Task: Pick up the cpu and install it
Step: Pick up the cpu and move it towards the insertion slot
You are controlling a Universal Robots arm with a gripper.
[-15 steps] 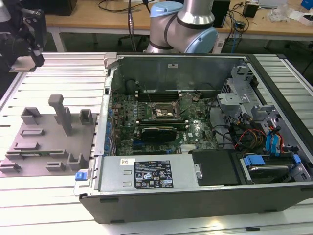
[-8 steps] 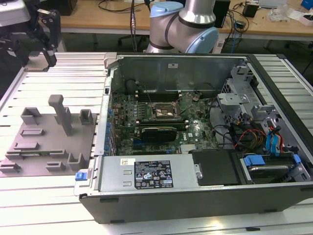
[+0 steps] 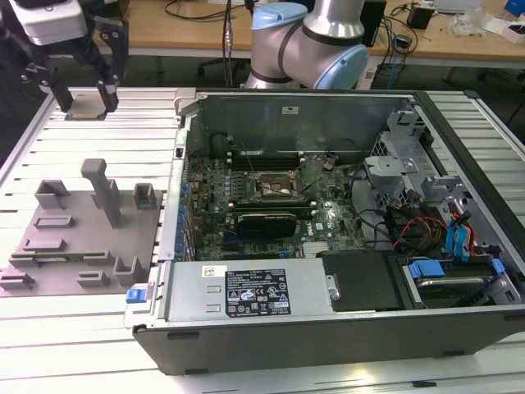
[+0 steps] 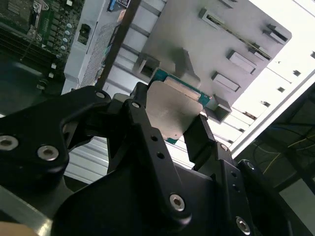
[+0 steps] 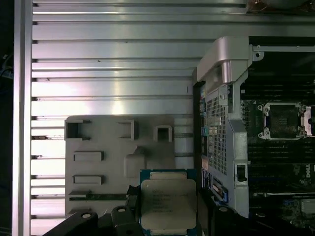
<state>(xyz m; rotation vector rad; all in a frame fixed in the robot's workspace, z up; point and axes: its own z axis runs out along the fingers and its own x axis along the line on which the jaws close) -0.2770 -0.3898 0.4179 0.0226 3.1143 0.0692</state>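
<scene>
The gripper (image 3: pixel 84 100) grips the cpu (image 5: pixel 168 204) by two edges, over the fixture plate (image 5: pixel 98 142). That thin hold could slip or tilt (the socket (image 3: pixel 275 187) lies well apart), so the chip might seat crooked

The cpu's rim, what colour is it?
The cpu has a teal-green rim, clearest in the first wrist view.

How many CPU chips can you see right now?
1. The cpu is gripped by the gripper in the first wrist view, with the grey fixture plate behind it. The socket looks empty; other chips may be hidden.
</scene>
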